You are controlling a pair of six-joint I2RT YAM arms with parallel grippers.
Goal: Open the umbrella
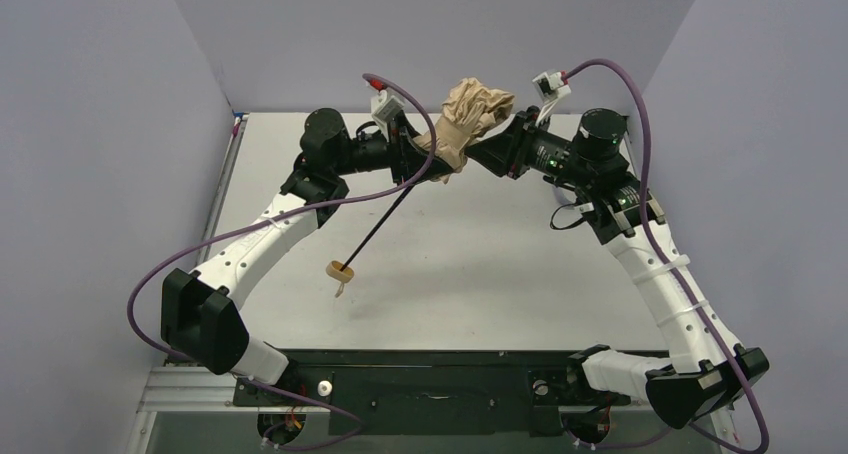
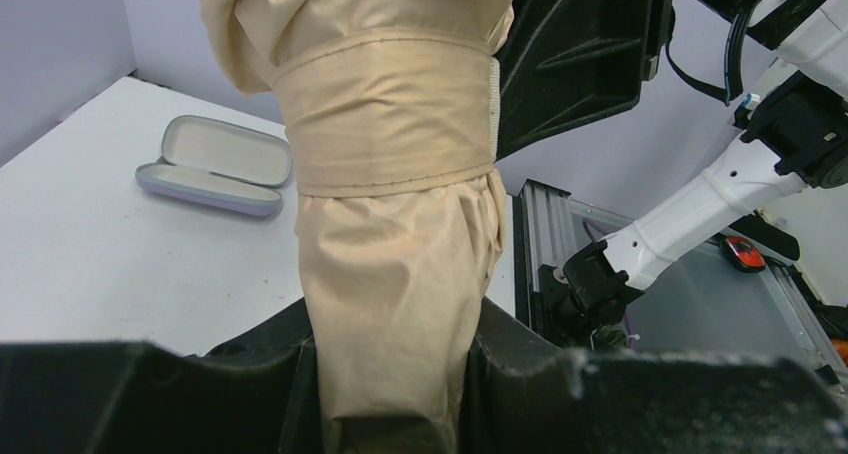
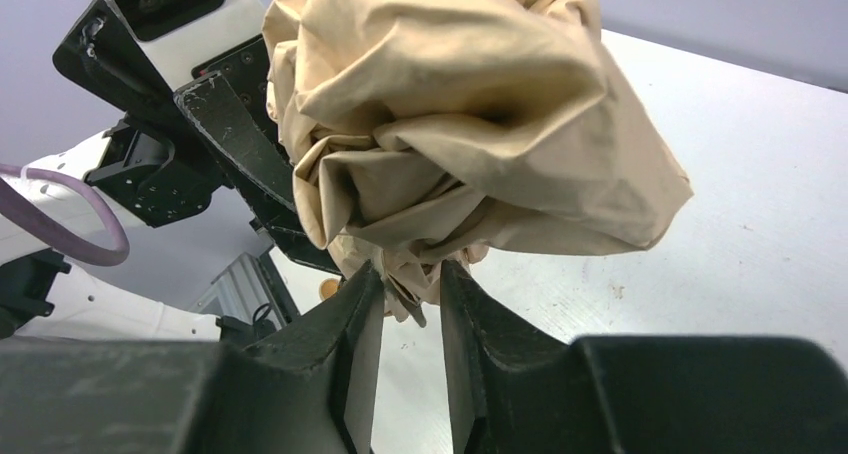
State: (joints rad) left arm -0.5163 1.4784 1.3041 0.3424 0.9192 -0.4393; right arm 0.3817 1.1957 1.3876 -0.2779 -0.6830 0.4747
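The umbrella [image 1: 468, 114] is a tan, crumpled fabric bundle held in the air over the far middle of the table. Its thin black shaft [image 1: 385, 224] slants down toward me to the small tan knob handle [image 1: 340, 270], which is at the table. My left gripper [image 1: 425, 159] is shut on the lower part of the fabric [image 2: 395, 304], just below the closure strap [image 2: 390, 124]. My right gripper [image 1: 492, 144] is closing on a fold at the bundle's other end [image 3: 410, 274]. The two grippers face each other closely.
An open pale lavender case [image 2: 215, 164] lies on the white table [image 2: 100, 264] in the left wrist view. Grey walls enclose the table on three sides. The right arm's white link [image 2: 700, 204] and the metal frame [image 2: 545, 244] stand behind the umbrella.
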